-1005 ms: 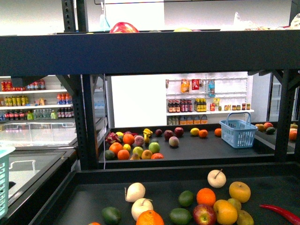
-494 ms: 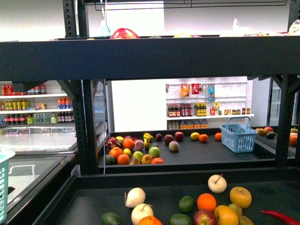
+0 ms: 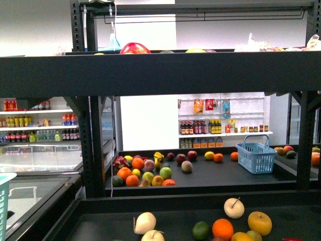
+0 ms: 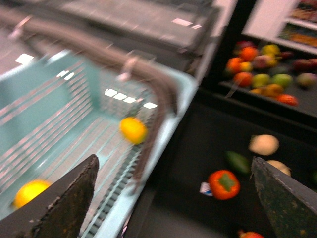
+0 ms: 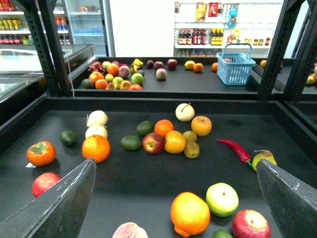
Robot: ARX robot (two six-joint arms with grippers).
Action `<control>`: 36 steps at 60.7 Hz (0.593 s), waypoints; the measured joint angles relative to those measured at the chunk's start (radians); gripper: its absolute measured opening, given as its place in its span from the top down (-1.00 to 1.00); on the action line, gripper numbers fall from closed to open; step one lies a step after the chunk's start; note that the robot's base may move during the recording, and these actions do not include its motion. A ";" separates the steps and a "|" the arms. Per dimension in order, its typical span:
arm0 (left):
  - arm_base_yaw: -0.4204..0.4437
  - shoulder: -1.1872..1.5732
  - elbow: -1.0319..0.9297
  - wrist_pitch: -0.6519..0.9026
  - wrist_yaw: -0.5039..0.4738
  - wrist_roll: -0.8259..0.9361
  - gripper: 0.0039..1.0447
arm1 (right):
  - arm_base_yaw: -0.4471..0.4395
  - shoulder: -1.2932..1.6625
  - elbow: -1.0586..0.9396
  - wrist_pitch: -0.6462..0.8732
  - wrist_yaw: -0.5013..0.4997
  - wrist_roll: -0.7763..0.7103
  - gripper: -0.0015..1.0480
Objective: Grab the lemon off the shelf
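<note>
From my front camera I look through the black shelf (image 3: 160, 73), whose wide dark tier crosses the upper part of the view; neither arm shows here. On the near tier at the bottom lie a pale pear (image 3: 234, 208), an orange (image 3: 222, 228), a green lime (image 3: 200, 230) and a yellow apple-like fruit (image 3: 259, 223). On a farther tier sit a cluster of mixed fruit and a blue basket (image 3: 256, 156), with a small yellow fruit, possibly a lemon (image 3: 208, 155), near an orange one. Pale store shelving with bottles (image 3: 40, 120) stands behind. My left wrist camera is blurred: the left gripper (image 4: 183, 198) has its two dark fingers (image 4: 69, 198) spread wide with nothing between them, above the edge of a teal basket (image 4: 74, 114). Inside that basket lie two yellow fruits (image 4: 132, 130); I cannot tell whether they are lemons. Beside the basket, on the dark tier, is a red-orange persimmon (image 4: 224, 184). My right wrist camera is sharp: the right gripper (image 5: 178, 198) also has its fingers wide apart and empty, over the tier (image 5: 148, 188). Below it lie a large orange (image 5: 190, 213), a green apple (image 5: 222, 199), a red apple (image 5: 153, 143) and a red chili (image 5: 235, 149). I can pick out no certain lemon among them.
</note>
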 joint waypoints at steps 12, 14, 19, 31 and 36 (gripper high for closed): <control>-0.250 -0.351 -0.314 0.106 -0.093 0.093 0.11 | 0.000 -0.001 0.000 0.000 0.000 0.000 -0.86; -0.250 -0.376 -0.350 0.115 -0.103 0.095 0.25 | 0.000 -0.001 0.000 0.000 0.001 0.000 -0.86; -0.250 -0.413 -0.414 0.131 -0.107 0.096 0.56 | 0.000 -0.001 0.000 0.000 -0.001 0.000 -0.86; -0.251 -0.514 -0.531 0.146 -0.106 0.103 0.96 | 0.000 -0.001 0.000 0.000 0.000 0.000 -0.86; -0.251 -0.549 -0.562 0.145 -0.107 0.103 0.96 | 0.000 -0.001 0.000 0.000 -0.001 0.000 -0.86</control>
